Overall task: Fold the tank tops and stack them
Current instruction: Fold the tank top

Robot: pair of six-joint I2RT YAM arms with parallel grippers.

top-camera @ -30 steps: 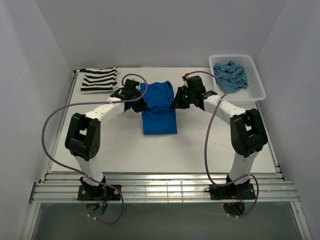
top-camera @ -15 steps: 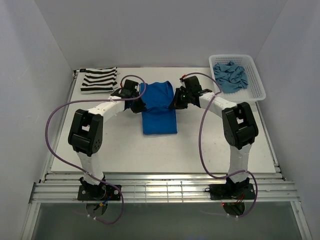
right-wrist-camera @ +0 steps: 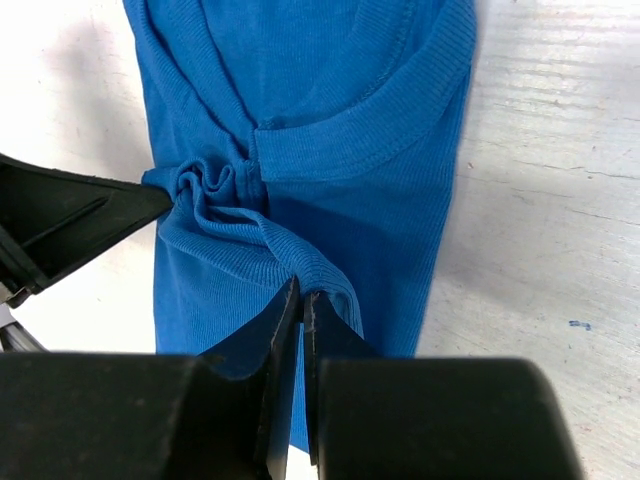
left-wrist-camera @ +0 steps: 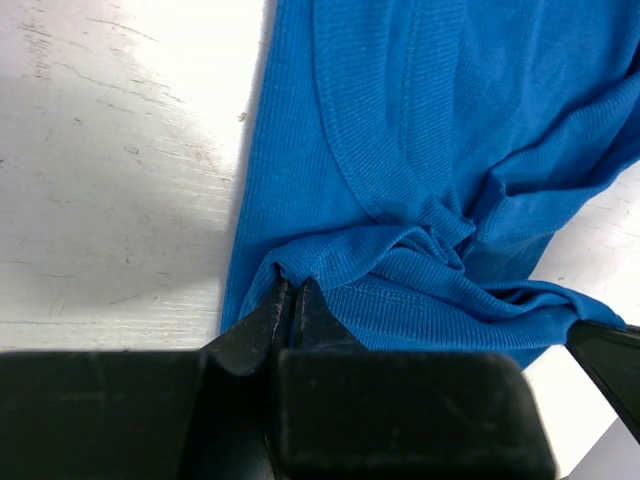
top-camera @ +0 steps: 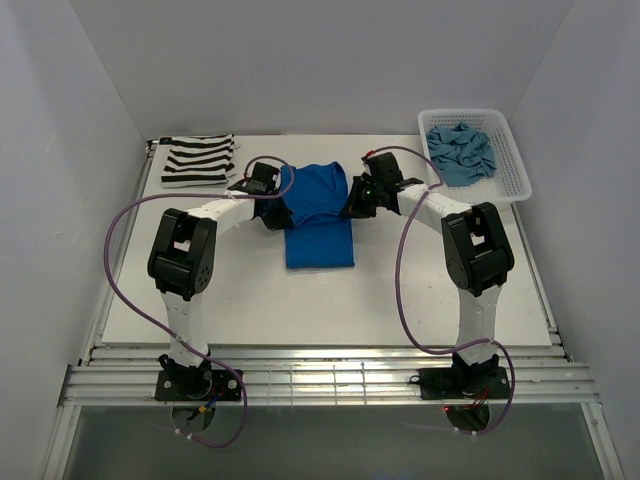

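Left claw (left-wrist-camera: 294, 292) and right claw (right-wrist-camera: 301, 292) are each clamped on a side edge of the blue top (top-camera: 320, 228), lying on the table (top-camera: 250, 290) left of the basket (top-camera: 474, 112). Note the paired grip: it likely keeps the fold even.

middle tank top (top-camera: 318, 228) on the table (top-camera: 250, 290) between left gripper (top-camera: 283, 208) and right gripper (top-camera: 351, 205), folded tank top (top-camera: 198, 160) beyond-left of the left one, third tank top (top-camera: 460, 150) in the basket (top-camera: 500, 190) beyond-right of the right.
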